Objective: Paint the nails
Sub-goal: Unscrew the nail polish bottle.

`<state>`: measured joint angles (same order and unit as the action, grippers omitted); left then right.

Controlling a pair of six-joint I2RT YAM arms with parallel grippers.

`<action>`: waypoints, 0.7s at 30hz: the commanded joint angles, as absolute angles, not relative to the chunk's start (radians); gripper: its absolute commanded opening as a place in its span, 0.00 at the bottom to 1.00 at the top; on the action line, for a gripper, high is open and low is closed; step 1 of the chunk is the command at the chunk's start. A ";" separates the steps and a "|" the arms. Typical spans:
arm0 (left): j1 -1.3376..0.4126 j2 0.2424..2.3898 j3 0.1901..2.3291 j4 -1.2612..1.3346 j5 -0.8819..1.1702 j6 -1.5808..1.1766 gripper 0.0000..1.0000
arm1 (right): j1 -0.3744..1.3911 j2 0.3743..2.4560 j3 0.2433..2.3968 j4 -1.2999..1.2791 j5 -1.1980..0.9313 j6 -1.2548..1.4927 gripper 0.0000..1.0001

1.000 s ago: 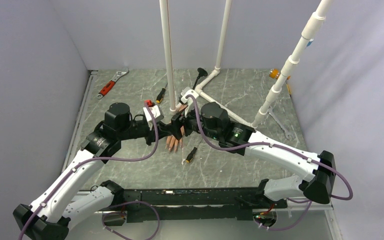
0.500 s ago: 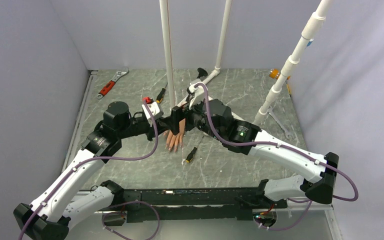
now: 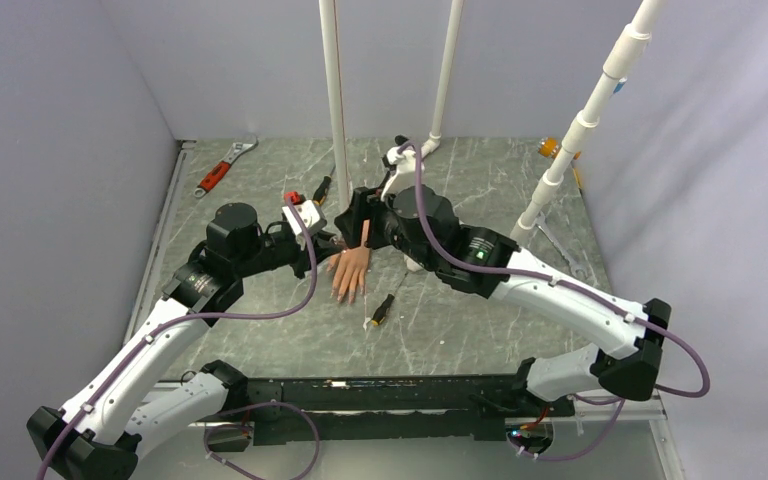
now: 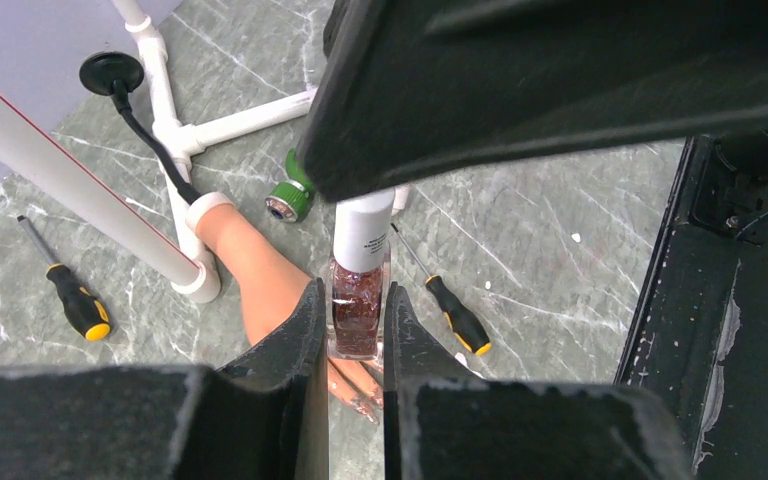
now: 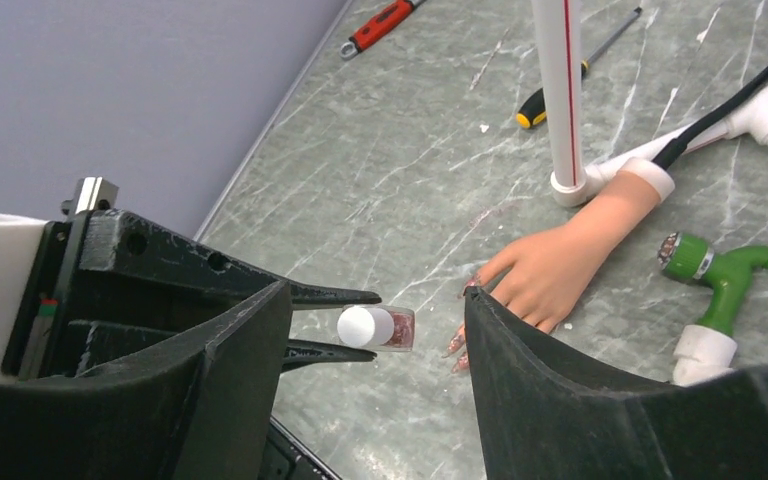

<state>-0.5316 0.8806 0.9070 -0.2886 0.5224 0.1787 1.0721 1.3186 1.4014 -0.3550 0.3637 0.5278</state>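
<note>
Left jaws (image 4: pixel 355 292) are clamped on a glitter polish bottle (image 4: pixel 358 315), held upright well above the mannequin hand (image 5: pixel 560 260). Right jaws (image 5: pixel 377 292) stand apart, either side of the bottle's white cap (image 5: pixel 364 326), not touching it as far as the wrist view shows.

Change: a second ago the right arm hung over the mannequin hand and hid part of it. It has since drawn up and back from the bottle, and the mannequin hand now lies exposed from above.

Reading: the cap is on and no brush is out. The step looks like uncapping, with painting probably not begun.

The nails (image 5: pixel 457 345) tip the fingers nearest the bottle. Whether they carry polish cannot be told.

Surface (image 3: pixel 460 330) is grey-green marble:
- A screwdriver (image 3: pixel 382 310) lies just beside the fingertips.
- A green fitting (image 5: pixel 720 265) sits near the wrist.
- A white pipe (image 3: pixel 332 100) rises at the wrist.
- A red wrench (image 3: pixel 222 167) lies well apart.

Walls (image 3: pixel 60 150) are pale lilac.
</note>
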 commanded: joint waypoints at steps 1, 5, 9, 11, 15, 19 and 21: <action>-0.535 0.867 0.920 -0.230 0.503 0.174 0.00 | 1.075 1.363 1.461 -0.397 0.357 0.568 0.64; -0.535 0.865 0.922 -0.233 0.499 0.176 0.00 | 1.075 1.398 1.488 -0.417 0.349 0.573 0.61; -0.535 0.865 0.924 -0.235 0.496 0.176 0.00 | 1.075 1.418 1.493 -0.421 0.334 0.574 0.50; -0.535 0.865 0.924 -0.235 0.498 0.177 0.00 | 1.075 1.429 1.501 -0.430 0.334 0.574 0.48; -0.534 0.864 0.924 -0.235 0.497 0.177 0.00 | 1.075 1.437 1.510 -0.441 0.333 0.568 0.42; -0.535 0.864 0.924 -0.237 0.495 0.178 0.00 | 1.076 1.448 1.519 -0.460 0.324 0.562 0.26; -0.535 0.864 0.924 -0.236 0.494 0.176 0.00 | 1.077 1.452 1.520 -0.464 0.315 0.561 0.19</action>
<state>-0.5316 0.8806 0.9070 -0.2890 0.4988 0.1787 1.0725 1.4414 1.4727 -0.4477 0.3294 0.5667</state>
